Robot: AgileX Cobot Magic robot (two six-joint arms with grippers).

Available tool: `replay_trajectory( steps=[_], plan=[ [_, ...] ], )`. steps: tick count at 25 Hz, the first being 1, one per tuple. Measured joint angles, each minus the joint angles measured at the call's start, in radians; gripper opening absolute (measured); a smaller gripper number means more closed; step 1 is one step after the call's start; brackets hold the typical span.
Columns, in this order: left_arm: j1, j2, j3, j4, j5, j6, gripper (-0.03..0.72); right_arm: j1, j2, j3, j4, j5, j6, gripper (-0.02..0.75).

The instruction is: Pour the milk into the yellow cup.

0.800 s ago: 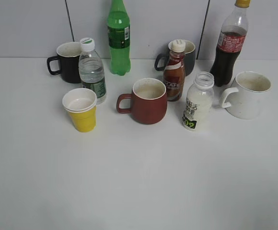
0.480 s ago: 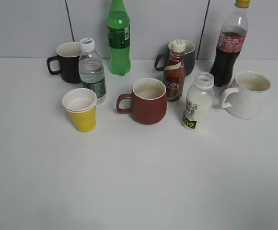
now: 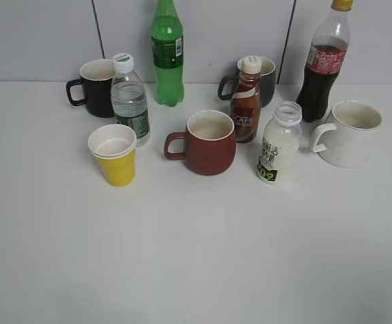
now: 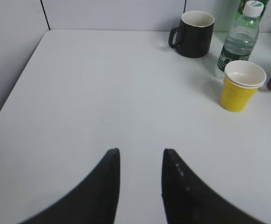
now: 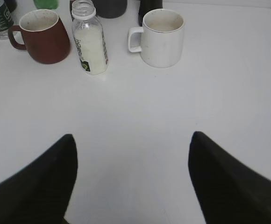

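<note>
At the bottom edge of the left wrist view, the left end effector (image 4: 140,156) hangs over bare desk (image 4: 103,93) w/ a narrow gap between its two dark fingers, nothing held, nothing touched. Right end effector (image 5: 131,142) is spread wide, also empty, over bare desk short of the objects. Neither shows in the exterior view.

Desk is plain white, w/ a pale grey panelled wall (image 3: 40,37) w/ dark seams behind it.

Milk (image 3: 279,142) stands upright, long axis vertical, open mouth up, no cap; white liquid fills it to about the shoulder, label w/ dark text faces the exterior camera. It sits right of centre, just right of the red-brown mug (image 3: 209,143), just in front of the coffee bottle (image 3: 246,100), and left of the white mug (image 3: 350,133), apart from all three. In the right wrist view it stands between the red-brown mug and white mug.

Yellow cup (image 3: 114,154) stands upright, mouth up, on the left side, just in front of the water bottle (image 3: 130,98), well apart from the milk w/ the red-brown mug between them. Inside looks white.

At the back: black mug (image 3: 94,88), green bottle (image 3: 167,52), grey mug (image 3: 267,79), cola bottle (image 3: 324,62).
</note>
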Motion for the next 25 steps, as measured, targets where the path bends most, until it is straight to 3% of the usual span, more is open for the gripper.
replay_trajectory(
  steps=[25],
  plan=[
    [0.0,0.0,0.0,0.0,0.0,0.0,0.237,0.0,0.0,0.0,0.001,0.0,0.0,0.554]
  ],
)
